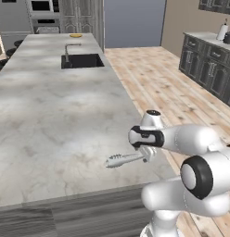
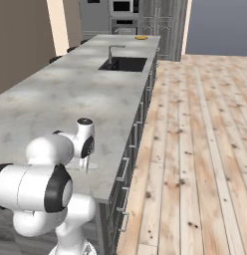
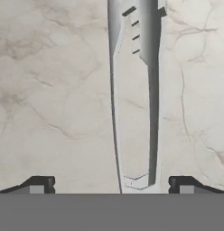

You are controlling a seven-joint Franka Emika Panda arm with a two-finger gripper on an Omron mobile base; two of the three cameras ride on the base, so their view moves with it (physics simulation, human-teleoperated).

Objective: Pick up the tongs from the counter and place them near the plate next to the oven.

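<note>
Near the counter's (image 1: 56, 106) front edge, far from the sink (image 1: 82, 60), I have the gripper (image 3: 111, 185) spread wide and straddling the tongs' (image 3: 134, 103) hinge end, so I'd descend squarely and close across both narrow arms.

The arm rises from its base and folds forward, its forearm running level and its wrist bent so the hand points straight down. The gripper (image 3: 111, 185) hangs low, just above the desk (image 1: 52, 115) near its front edge. Its two dark fingers (image 3: 39, 184) stand wide apart, one to each side of the tongs (image 3: 134, 113), which lie between them untouched. In the left base view the hand (image 1: 145, 138) sits directly over the tongs' near end.
</note>
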